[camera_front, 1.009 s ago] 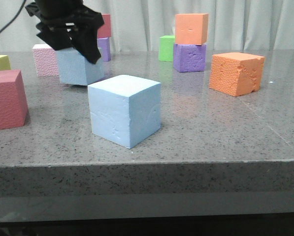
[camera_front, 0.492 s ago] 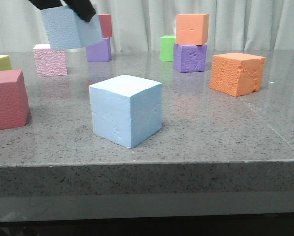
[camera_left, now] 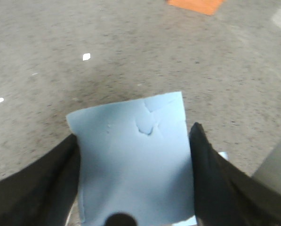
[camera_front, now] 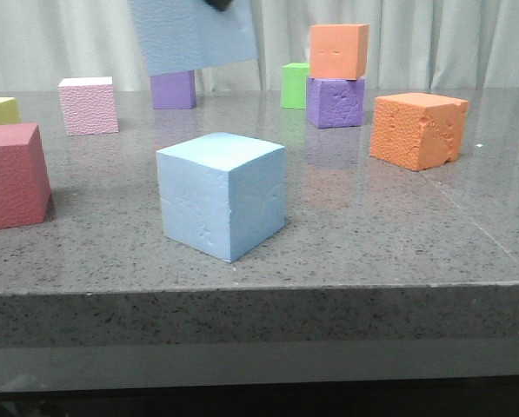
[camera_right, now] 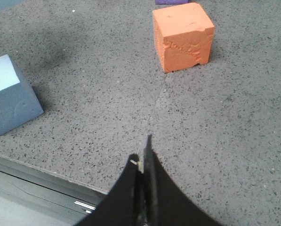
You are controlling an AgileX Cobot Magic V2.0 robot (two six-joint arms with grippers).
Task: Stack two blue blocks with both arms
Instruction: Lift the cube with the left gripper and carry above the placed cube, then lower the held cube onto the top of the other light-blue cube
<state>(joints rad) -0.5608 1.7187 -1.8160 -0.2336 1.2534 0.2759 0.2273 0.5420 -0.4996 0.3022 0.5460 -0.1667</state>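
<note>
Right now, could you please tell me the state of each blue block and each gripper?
Held blue block: lifted clear of the table, clamped in the left gripper.
Front blue block: resting on the table, nothing on top.
Left gripper: shut on the held block.
Right gripper: shut, empty, above the table.

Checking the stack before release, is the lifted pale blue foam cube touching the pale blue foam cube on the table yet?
Apart. The front view shows the lifted pale blue foam cube high above the table, with background visible between it and the resting pale blue foam cube.
</note>
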